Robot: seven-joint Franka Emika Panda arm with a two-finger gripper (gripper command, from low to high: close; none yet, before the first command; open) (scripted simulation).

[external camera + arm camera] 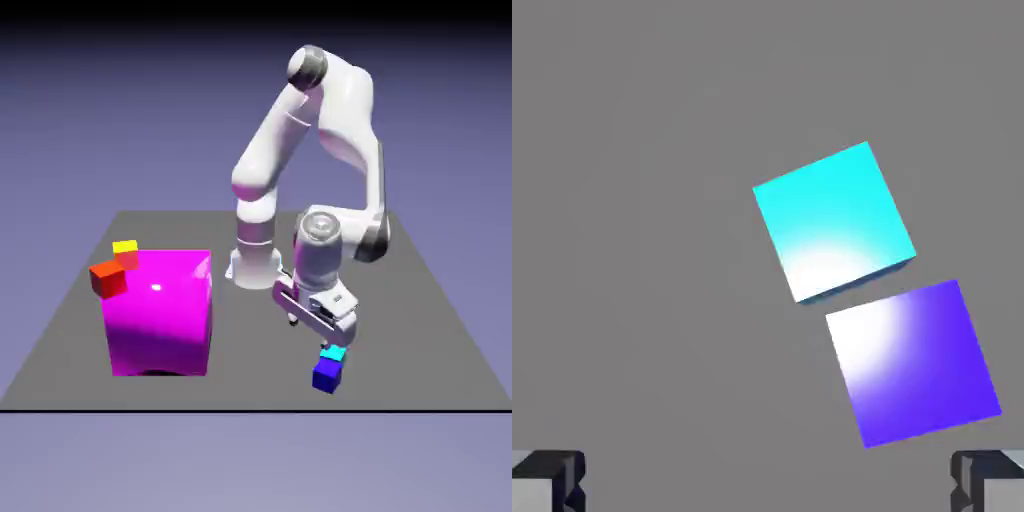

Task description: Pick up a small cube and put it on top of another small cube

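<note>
Hovering over the grey desk [420,300], the white arm's tool [318,330] hangs just above the tiny plain cyan cube [333,354], jaws spread wide, nothing between them. In the hand view only the two grey fingertips [547,480] show, both cut off by the bottom edge at the far corners.

Cyan cube sits on the desk right beside the small dark blue cube [327,374]; in the hand view a thin gap seems to separate them, cyan [834,220] above-left, blue [912,360] below-right. In the exterior view the blue cube hides most of the cyan cube's front side, so mostly its top is seen.

Tiny plain yellow cube [125,247] is well apart, at the exterior view's left, behind the small red cube [109,277] and at the far corner of the big glossy magenta block [160,312]. Whether yellow touches red or magenta: cannot tell. Red overlaps the magenta block's upper left corner.

Count: one cyan, one blue, one yellow, one red, one magenta block; five in total.
</note>
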